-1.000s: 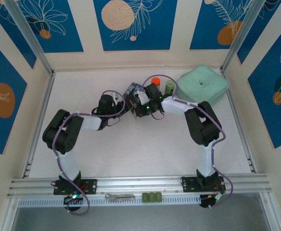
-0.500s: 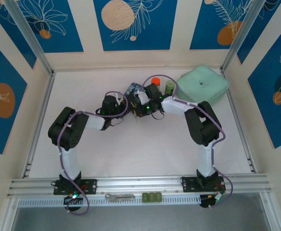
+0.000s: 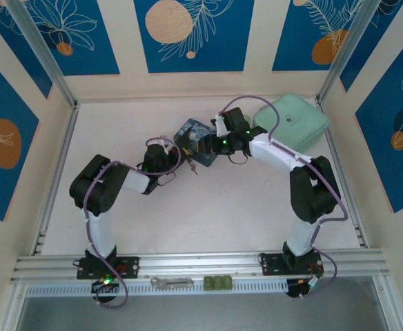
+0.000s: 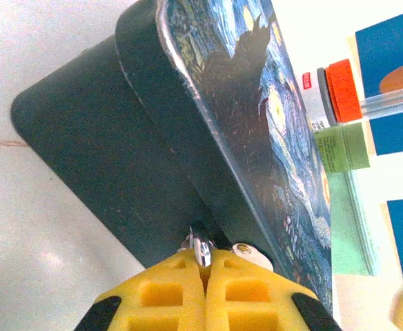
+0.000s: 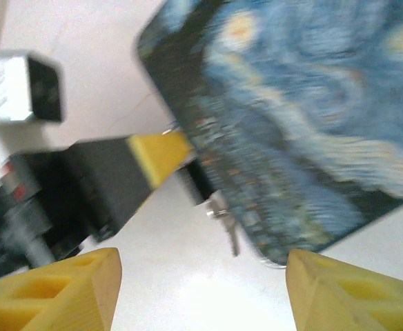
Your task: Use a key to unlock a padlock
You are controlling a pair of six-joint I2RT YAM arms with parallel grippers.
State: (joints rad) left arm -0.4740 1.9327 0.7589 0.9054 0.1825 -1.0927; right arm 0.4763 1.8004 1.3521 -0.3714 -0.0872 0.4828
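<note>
L gripper (image 4: 203, 267): fingers pressed together on a small metal bit at the box (image 4: 188, 158) edge. It reads as the padlock (image 5: 196, 181) (blurry, not 100% sure). The key (image 5: 231, 236) hangs just below it off the box rim, tip down toward the table (image 3: 215, 207). Can't tell if it's seated in the keyway. R gripper (image 5: 201, 255): fingers wide apart, nothing in them. The key sits in line between them, near but not touching.

Risks, imo:
- Key is tiny and dangling. An off-centre R pinch could swing it away or catch the wrong part.
- Box is loose on the table. Any pull from L would drag it, and the lock moves with it.
- If L's hold is weak, R's turning torque spins the lock instead of the key, so no unlock.
- Wrists are v. close. Finger-to-finger clash is likely if R comes in from L's side.

Room: open table on the near side of the box, so approach from there. Far side is tight, w/ bottle (image 4: 336, 89) and green pouch (image 3: 291, 121) near the box. Side rails (image 3: 53, 193) are well apart from the work.
</note>
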